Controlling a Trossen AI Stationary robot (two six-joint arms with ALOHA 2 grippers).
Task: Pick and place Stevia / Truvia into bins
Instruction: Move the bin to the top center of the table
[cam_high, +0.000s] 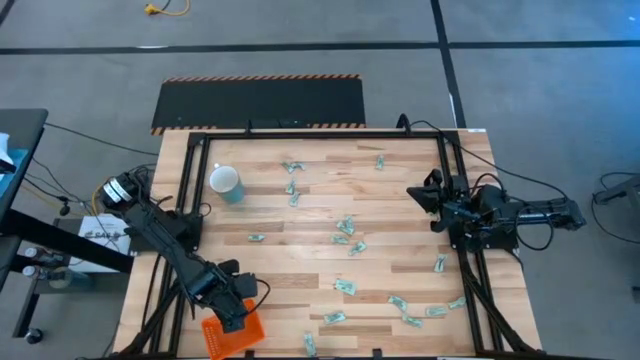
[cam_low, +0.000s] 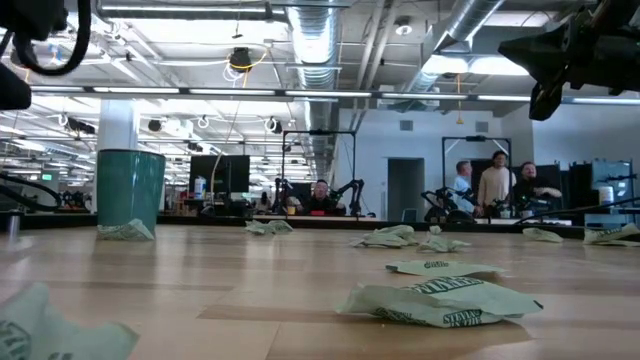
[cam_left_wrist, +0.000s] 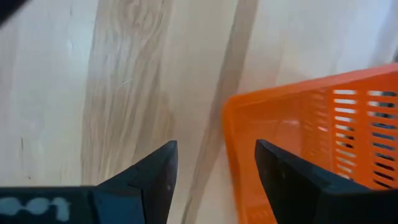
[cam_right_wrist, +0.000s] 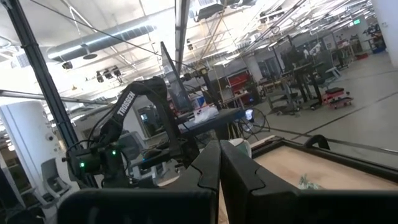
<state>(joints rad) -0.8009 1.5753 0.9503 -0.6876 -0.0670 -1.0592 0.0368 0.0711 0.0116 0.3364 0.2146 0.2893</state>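
Pale green and white sweetener packets (cam_high: 344, 287) lie scattered flat across the wooden table, while the shallow orange mesh tray (cam_high: 232, 337) sits at its near-left corner.

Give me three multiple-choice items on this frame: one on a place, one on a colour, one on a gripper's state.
1. Where on the table is the left gripper?
A. over the near left corner, at the orange tray
B. beside the cup
C. at the table's far right corner

2. What colour is the tray?
A. blue
B. orange
C. grey

3. How does the right gripper stand?
A. shut on a Stevia packet
B. wide open
C. shut, holding nothing

Answers:
1. A: the high view shows the left gripper over the tray's corner, far from the cup.
2. B: the left wrist view shows an orange slotted wall.
3. C: the right wrist view shows its fingers pressed together with nothing between, raised above the table's right edge.
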